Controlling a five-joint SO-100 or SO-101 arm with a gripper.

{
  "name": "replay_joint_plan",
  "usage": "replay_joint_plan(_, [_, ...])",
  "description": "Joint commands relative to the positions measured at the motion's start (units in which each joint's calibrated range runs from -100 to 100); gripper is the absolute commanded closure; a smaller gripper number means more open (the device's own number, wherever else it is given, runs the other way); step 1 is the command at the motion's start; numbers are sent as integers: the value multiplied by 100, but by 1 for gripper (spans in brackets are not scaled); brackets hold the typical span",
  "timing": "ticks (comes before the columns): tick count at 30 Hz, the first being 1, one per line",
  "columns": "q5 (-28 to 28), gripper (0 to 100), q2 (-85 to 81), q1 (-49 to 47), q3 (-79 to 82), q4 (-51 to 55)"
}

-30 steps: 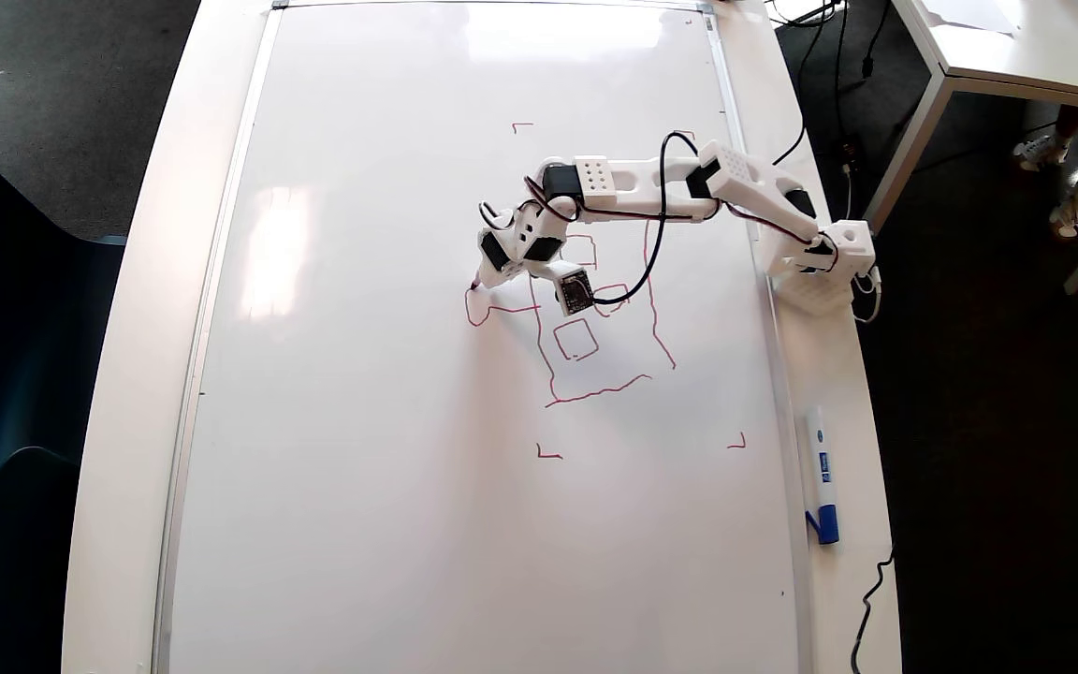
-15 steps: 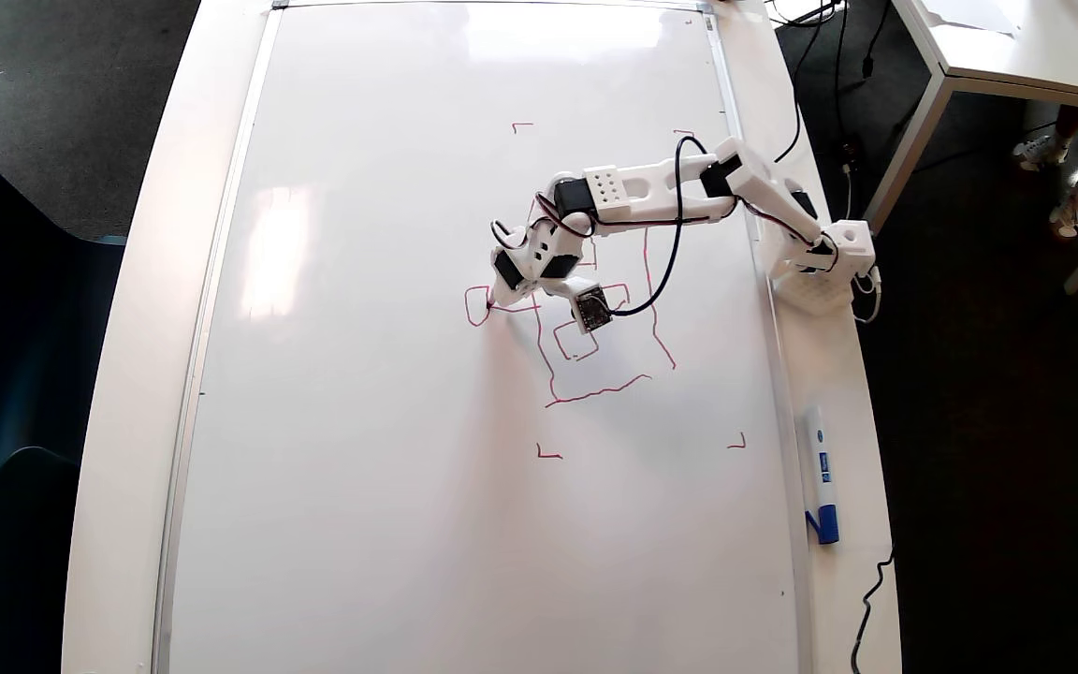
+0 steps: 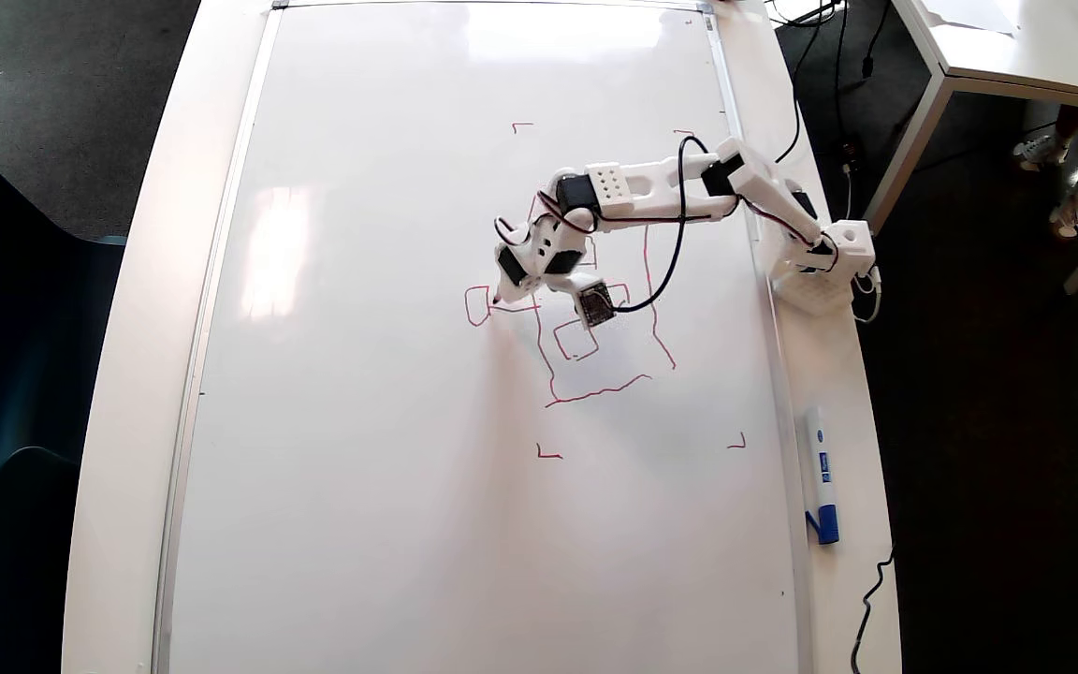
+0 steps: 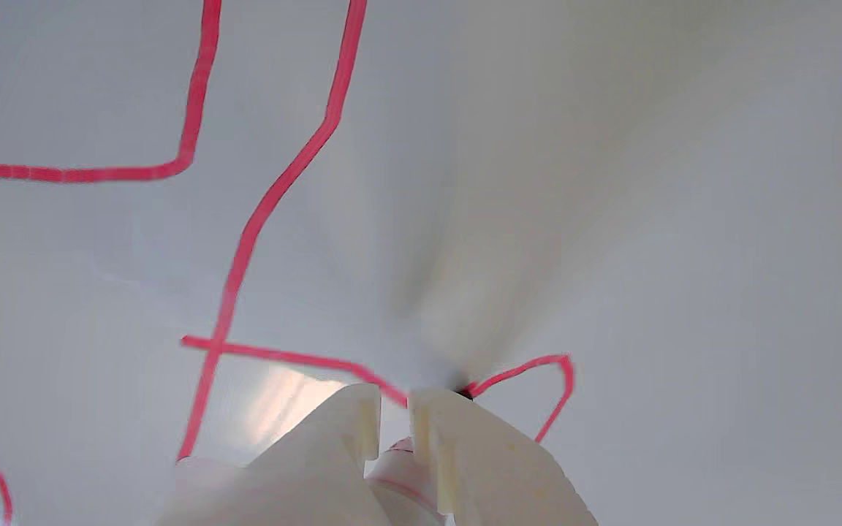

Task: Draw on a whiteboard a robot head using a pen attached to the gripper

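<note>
In the overhead view the gripper (image 3: pixel 504 290) has pulled back rightward from the far left of the small box, which is now closed at the end of the short line, so the robot head (image 3: pixel 595 309) on the whiteboard (image 3: pixel 361 468) looks nearly finished; a blue-capped marker (image 3: pixel 821 474) lies unused beside the frame. In the wrist view the gripper (image 4: pixel 394 398) is clamped on the pen (image 4: pixel 400 467), with its tip at the box's corner.

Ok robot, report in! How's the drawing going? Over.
Jaws shut on pen, tip at the small box. Robot head outlined in red on whiteboard. Nothing in the way.
</note>
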Motion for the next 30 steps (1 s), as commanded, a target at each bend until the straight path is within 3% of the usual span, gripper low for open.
replay_joint_plan(1, [16,99,-1116,181,-135,-56])
replay_joint_plan(9, [-391,99,-2466,432,-44,-48])
replay_joint_plan(14, [-391,99,-3867,476,937,-213])
replay_joint_plan(19, [-391,99,-5443,528,2689,-1837])
replay_joint_plan(24, [-396,99,-7154,690,4949,-4148])
replay_joint_plan(30, [-370,99,-8420,1006,6284,-5538])
